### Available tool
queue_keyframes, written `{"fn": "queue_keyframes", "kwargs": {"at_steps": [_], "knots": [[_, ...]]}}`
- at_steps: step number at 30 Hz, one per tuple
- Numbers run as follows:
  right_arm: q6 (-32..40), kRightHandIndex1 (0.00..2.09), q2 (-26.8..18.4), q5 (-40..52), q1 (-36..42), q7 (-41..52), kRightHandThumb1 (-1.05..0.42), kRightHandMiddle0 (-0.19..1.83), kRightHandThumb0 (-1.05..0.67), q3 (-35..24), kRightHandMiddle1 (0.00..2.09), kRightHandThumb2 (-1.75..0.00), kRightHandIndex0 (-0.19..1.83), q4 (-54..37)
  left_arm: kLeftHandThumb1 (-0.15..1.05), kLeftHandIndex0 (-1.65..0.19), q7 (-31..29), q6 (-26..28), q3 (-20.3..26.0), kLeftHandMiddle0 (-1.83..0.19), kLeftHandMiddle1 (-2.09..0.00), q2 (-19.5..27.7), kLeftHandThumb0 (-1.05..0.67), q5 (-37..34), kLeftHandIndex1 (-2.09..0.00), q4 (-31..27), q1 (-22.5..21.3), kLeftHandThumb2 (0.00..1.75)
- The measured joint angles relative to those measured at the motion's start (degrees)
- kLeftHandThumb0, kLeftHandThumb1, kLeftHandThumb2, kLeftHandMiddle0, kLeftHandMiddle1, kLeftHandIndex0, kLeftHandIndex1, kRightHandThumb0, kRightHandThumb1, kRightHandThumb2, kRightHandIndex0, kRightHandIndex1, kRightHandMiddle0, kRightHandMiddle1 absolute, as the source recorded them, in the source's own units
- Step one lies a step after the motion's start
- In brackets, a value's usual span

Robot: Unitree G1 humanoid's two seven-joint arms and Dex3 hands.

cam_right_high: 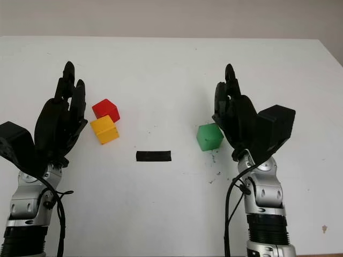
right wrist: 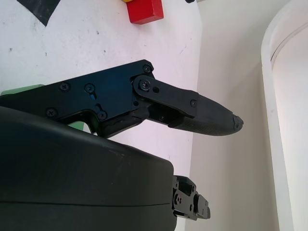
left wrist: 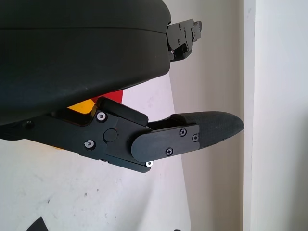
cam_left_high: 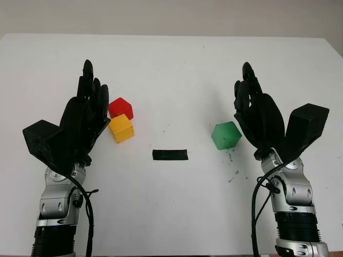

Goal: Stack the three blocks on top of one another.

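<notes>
A red block (cam_left_high: 120, 107) and a yellow block (cam_left_high: 121, 128) sit touching on the white table (cam_left_high: 177, 69), left of centre; the yellow one is nearer to me. A green block (cam_left_high: 225, 135) lies alone right of centre. My left hand (cam_left_high: 86, 110) is open, raised just left of the red and yellow blocks. My right hand (cam_left_high: 252, 104) is open, just right of the green block. Slivers of the yellow block (left wrist: 82, 107) and red block (left wrist: 115, 95) peek past the left hand's shell. The right wrist view catches the red block (right wrist: 145, 10) and a green edge (right wrist: 19, 90).
A short strip of black tape (cam_left_high: 170, 155) lies on the table between the two groups of blocks. Small dark specks (cam_left_high: 233, 174) mark the surface near the green block. The table's far edge meets a pale wall (cam_left_high: 171, 16).
</notes>
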Motion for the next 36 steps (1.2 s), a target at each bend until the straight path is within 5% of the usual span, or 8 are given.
{"fn": "queue_keyframes", "kwargs": {"at_steps": [12,17,20,24,29,36], "knots": [[0.07,0.00,-0.03,0.02,0.00,0.84,-1.05,-0.19,-0.74,-0.04,0.00,-0.73,-0.19,0.04,1.05,0.19,-0.56,0.32,-0.02,0.19,0.00,0.00,-0.74,0.00,0.00,-0.07,0.11,0.61],[-1.33,0.00,-0.14,0.80,-0.30,2.27,-1.05,-0.19,-0.75,-0.40,0.00,-0.74,-0.19,0.42,1.05,0.15,-0.84,1.13,1.18,0.09,-0.05,1.29,-0.68,-0.38,-0.03,-0.51,-0.30,0.47],[-1.34,0.00,-0.40,1.76,-1.45,2.76,-1.05,-0.19,-0.75,-0.98,0.00,-0.73,-0.19,0.39,1.05,-0.13,0.08,3.34,3.07,-0.23,-0.12,6.25,-0.56,1.76,-0.17,-0.75,-3.76,0.17],[0.22,0.00,-1.75,3.94,-4.78,4.61,-1.05,-0.19,-0.77,-1.61,0.00,-0.71,-0.19,0.39,0.96,-0.37,-6.70,2.96,1.92,-0.37,-0.14,21.40,-0.31,11.10,-0.28,2.65,-11.99,0.05],[3.23,0.00,-3.52,5.90,-8.20,6.10,-1.05,-0.19,-0.79,-2.50,0.00,-0.69,-0.19,0.76,0.89,-0.50,-14.04,-8.72,-6.29,-0.37,-0.06,35.74,-0.31,24.74,-0.16,14.13,-21.54,0.05],[3.48,0.00,-4.14,5.42,-8.75,6.29,-1.05,-0.19,-0.78,-2.39,0.00,-0.69,-0.19,1.02,0.85,-0.46,-8.30,-27.39,-20.30,-0.21,-0.01,39.54,-0.38,45.76,-0.09,28.89,-30.54,0.04]]}}
